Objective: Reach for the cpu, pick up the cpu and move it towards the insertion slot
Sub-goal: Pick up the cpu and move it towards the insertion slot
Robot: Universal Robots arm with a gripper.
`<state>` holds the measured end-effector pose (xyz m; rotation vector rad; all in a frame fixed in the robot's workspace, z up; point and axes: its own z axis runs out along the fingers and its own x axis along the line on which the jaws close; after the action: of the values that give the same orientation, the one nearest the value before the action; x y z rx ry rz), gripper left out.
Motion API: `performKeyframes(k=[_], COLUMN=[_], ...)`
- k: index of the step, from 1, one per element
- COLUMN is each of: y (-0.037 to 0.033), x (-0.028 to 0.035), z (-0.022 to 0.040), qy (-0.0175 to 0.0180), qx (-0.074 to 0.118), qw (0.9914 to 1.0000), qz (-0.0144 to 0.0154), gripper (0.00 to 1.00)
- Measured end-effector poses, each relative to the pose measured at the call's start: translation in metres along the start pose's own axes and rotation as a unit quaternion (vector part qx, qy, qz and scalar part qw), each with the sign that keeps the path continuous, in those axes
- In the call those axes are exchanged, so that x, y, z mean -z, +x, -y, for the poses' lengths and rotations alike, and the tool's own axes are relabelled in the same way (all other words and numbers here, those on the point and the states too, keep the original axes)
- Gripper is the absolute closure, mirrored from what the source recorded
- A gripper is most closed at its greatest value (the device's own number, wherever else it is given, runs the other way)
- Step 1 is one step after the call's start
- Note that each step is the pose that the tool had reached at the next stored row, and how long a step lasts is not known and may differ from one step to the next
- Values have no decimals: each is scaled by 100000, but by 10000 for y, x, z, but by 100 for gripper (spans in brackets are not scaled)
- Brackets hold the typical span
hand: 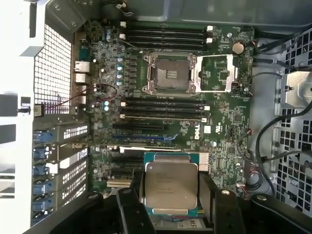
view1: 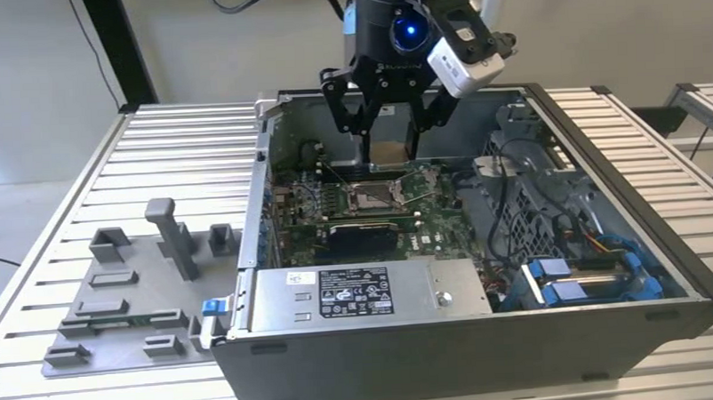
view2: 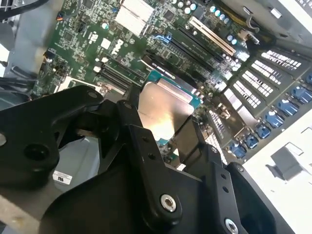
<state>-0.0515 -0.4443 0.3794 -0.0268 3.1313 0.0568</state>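
Already lifted, the cpu (hand: 171, 188) sits clamped in my pincer (hand: 170, 195) above the motherboard (hand: 224, 126), short of the insertion slot (hand: 169, 73).

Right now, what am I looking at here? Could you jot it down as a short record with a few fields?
setting: open computer case on a slatted metal table
tool: shut on the cpu, above the green circuit board
cpu: held off the board, metal face showing in both wrist views
insertion slot: open, nothing in it, cpu not yet over it
beside the case: grey plastic tray, at the exterior view's left
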Motion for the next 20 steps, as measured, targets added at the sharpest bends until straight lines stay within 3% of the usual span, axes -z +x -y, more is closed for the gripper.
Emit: performKeyframes(k=[6,7,20], y=[-1,-1,-8], x=[-5,-6,-40], z=[-41,-92,-474], qy=[-5,13,265], qx=[-46,-63,-72], qw=[100000,100000,100000], qz=[12,2,-1], gripper=[100,100,100])
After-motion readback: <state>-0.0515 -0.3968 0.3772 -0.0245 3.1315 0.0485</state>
